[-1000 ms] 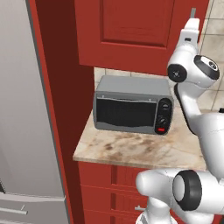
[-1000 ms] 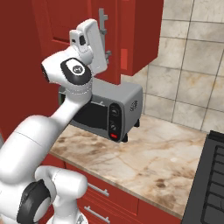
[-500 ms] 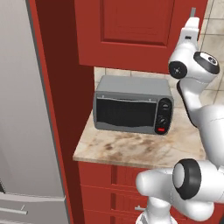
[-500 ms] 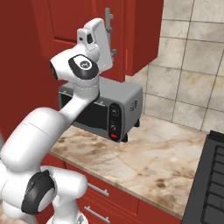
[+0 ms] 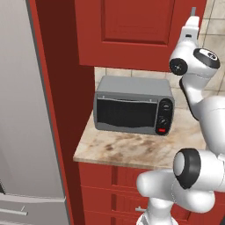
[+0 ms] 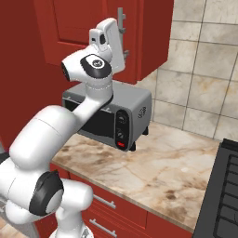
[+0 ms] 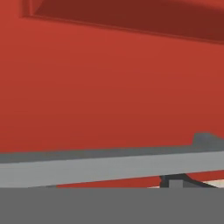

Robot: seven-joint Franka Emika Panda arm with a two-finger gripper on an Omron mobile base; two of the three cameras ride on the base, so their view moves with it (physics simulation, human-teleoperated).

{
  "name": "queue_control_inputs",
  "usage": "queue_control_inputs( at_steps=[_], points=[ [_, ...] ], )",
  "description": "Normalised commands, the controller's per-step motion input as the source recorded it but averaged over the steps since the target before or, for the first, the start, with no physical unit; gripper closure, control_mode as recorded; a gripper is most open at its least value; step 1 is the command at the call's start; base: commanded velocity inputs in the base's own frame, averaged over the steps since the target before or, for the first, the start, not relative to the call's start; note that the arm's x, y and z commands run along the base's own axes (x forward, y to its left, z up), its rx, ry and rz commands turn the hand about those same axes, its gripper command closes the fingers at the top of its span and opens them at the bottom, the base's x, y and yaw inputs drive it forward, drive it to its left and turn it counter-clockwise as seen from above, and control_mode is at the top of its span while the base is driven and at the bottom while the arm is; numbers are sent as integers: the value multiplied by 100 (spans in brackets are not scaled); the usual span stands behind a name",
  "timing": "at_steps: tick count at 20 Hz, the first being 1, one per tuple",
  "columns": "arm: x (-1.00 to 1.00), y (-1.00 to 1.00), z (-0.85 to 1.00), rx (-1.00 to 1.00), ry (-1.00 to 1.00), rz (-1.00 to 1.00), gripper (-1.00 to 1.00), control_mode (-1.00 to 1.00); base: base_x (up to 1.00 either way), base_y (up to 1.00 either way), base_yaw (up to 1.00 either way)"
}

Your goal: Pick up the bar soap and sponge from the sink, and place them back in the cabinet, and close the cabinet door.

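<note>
Closing step in hand; gripper (image 6: 122, 21) raised against the cabinet door (image 5: 132, 30), beside its grey bar handle (image 7: 109, 164); whether its jaws are parted cannot be told; door appears still slightly ajar over toaster oven (image 5: 132, 105); next, judged: keep pushing door until shut.

We see the cabinet door (image 5: 136, 30) in deep red, its slim handle (image 7: 109, 165) grey. Below it the toaster oven (image 5: 132, 105) is grey with a black glass front, black knobs and one small red button. The worktop (image 6: 153, 172) is beige marble veined with brown, the wall tiles (image 6: 204, 60) mottled beige, the fridge (image 5: 22, 110) pale grey.
</note>
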Motion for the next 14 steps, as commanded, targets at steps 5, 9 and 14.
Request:
queue_control_inputs(
  at_steps=[5, 9, 14],
  points=[
    [29, 0, 0, 0, 0, 0, -100, -100, 0, 0, 0],
    [23, 0, 0, 0, 1, 0, -100, -100, 0, 0, 0],
    [22, 0, 0, 0, 1, 0, -100, -100, 0, 0, 0]
  ],
)
